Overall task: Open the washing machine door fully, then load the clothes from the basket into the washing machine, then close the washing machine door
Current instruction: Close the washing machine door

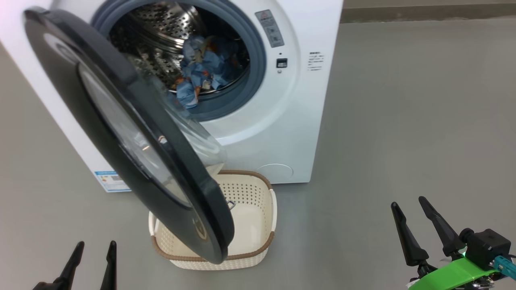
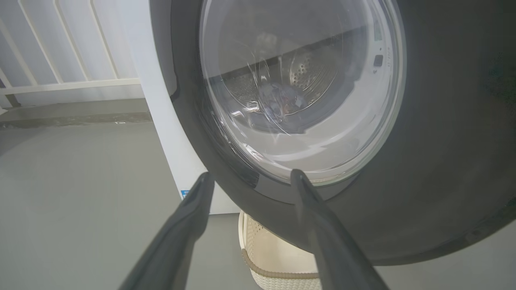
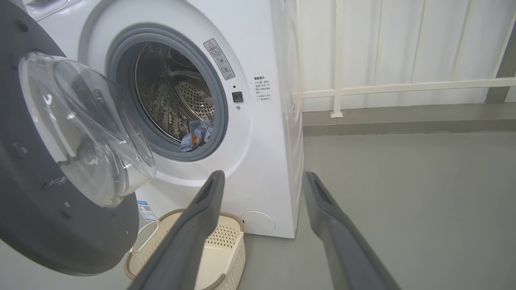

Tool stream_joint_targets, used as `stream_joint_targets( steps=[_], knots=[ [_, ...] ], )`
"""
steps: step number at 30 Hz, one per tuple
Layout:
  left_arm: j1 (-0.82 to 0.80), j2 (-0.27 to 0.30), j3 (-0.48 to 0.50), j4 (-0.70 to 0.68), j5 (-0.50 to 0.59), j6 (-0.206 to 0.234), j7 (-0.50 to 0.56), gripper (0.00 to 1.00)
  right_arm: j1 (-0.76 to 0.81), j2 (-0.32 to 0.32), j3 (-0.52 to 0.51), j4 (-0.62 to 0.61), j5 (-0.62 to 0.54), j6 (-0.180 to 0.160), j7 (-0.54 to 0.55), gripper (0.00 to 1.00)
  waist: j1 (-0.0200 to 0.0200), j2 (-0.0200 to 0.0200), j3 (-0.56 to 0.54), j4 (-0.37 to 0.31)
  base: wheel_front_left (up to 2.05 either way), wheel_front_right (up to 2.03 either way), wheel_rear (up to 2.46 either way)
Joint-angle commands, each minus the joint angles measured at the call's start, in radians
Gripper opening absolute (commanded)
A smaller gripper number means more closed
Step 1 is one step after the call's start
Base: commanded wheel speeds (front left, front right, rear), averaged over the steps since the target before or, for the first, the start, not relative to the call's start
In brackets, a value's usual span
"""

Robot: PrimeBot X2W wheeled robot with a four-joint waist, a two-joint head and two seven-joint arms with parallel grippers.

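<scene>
The white washing machine [image 1: 282, 133] stands with its black-rimmed door [image 1: 121, 133] swung out over the basket [image 1: 258, 225]. Light blue printed clothes [image 1: 203, 68] lie in the steel drum, one end hanging over the grey seal; they also show in the right wrist view as clothes [image 3: 196, 135]. Inside the cream basket I see no fabric. My left gripper [image 1: 94, 246] is open at the lower left, short of the door's outer face [image 2: 443, 161]. My right gripper [image 1: 409, 203] is open at the lower right, apart from the machine [image 3: 262, 161].
Grey floor [image 1: 403, 121] spreads to the right of the machine. A white railing [image 3: 403, 86] runs along the wall behind a low curb. The basket [image 3: 225, 245] sits directly under the swung-out door [image 3: 48, 225].
</scene>
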Motion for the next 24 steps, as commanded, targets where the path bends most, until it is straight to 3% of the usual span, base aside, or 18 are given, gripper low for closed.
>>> stream_joint_targets(
  steps=[1, 24],
  knots=[
    [-0.039, 0.027, 0.03, -0.013, -0.007, -0.002, -0.01, 1.0, -0.009, -0.019, 0.01, -0.026, 0.002, 0.007, -0.008, 1.0, 0.0, 0.0, 0.001, -0.012, 0.0, 0.0, 0.0],
    [-0.043, 0.027, 0.013, -0.014, -0.01, -0.002, -0.01, 1.0, -0.01, -0.017, 0.005, -0.03, -0.002, 0.007, -0.008, 1.0, 0.0, 0.0, -0.005, 0.002, 0.0, 0.0, 0.0]
  ],
)
